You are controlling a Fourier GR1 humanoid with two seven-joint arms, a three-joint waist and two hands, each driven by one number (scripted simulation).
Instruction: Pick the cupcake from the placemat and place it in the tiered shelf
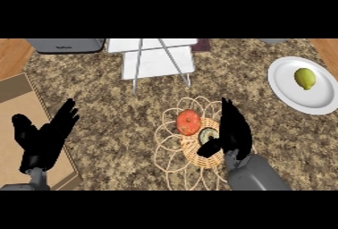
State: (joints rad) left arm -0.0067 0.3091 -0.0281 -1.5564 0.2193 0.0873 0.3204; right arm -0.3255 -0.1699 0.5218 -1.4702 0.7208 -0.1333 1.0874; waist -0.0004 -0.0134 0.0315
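Observation:
The cupcake, pale-topped and in a dark wrapper, stands on a woven tan placemat near the counter's middle. My right hand is right beside it on the right. Its fingers are straight and point away from me, and its thumb lies just below the cupcake, hiding part of it. Whether the thumb touches it I cannot tell. The white tiered shelf with thin metal legs stands at the back, beyond the placemat. At the far left my left hand rests open, fingers up.
An orange round fruit sits on the placemat left of the cupcake. A white plate with a lemon is at the right. A brown board lies under the left hand. A grey appliance is at the back left.

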